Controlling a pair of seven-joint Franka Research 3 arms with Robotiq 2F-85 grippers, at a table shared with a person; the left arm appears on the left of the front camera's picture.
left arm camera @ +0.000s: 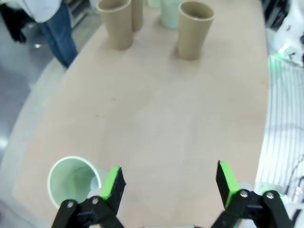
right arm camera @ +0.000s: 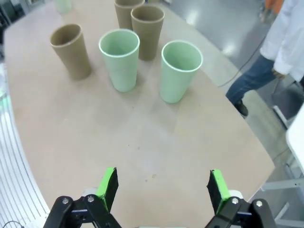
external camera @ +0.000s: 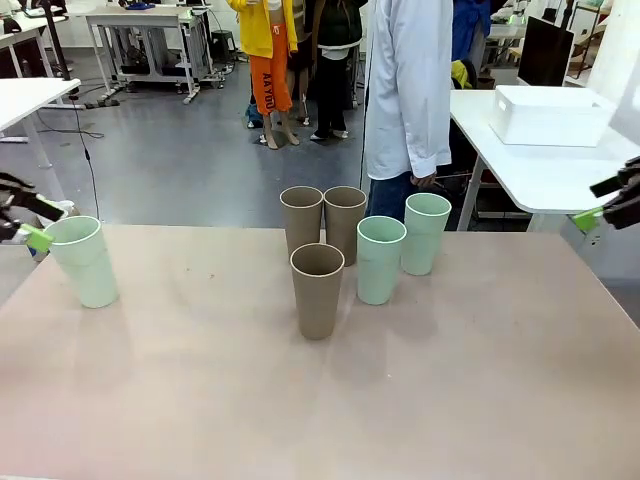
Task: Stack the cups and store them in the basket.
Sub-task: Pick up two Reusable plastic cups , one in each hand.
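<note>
L gripper (external camera: 30, 228) (front): left edge, just beside lone mint cup (external camera: 82, 262).
R gripper (external camera: 608, 205): right edge, well apart from cups.
Mid-table: three tan cups (external camera: 317, 290), mint pair (external camera: 380, 260) just right, upright.
Basket (external camera: 545, 125): far-right side table (external camera: 540, 170).
L wrist: jaws released; lone mint cup outside them.
R wrist: jaws released, empty; mint pair far ahead.

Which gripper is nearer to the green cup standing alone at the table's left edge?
Left. The left gripper hangs open right beside that green cup; the right gripper is at the opposite edge of the table, beyond the other cups.
</note>
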